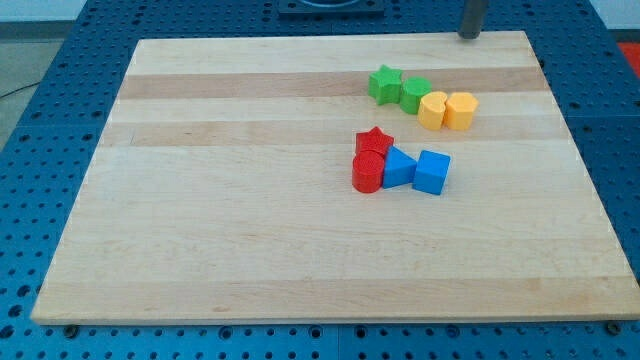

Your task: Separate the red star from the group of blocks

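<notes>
The red star (374, 142) lies near the middle of the wooden board (230, 200). It touches a red cylinder (368, 172) just below it and a blue triangular block (398, 167) to its lower right. A blue cube (432, 172) sits right of the triangular block. My tip (470, 35) is at the board's top edge, far above and to the right of the red star, touching no block.
A second group lies toward the view's top right: a green star (384, 84), a green block (414, 94), and two yellow blocks (433, 110) (461, 110) in a row. The board rests on a blue perforated table (40, 120).
</notes>
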`<move>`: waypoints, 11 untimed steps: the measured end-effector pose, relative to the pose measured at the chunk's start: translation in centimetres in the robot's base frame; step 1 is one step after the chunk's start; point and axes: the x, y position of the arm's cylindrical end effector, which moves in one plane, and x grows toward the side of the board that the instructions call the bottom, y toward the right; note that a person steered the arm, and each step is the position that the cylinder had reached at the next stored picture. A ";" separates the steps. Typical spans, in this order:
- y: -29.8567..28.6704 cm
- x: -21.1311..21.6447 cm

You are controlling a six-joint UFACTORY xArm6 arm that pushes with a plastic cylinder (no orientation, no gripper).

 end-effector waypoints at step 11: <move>-17.9 22.6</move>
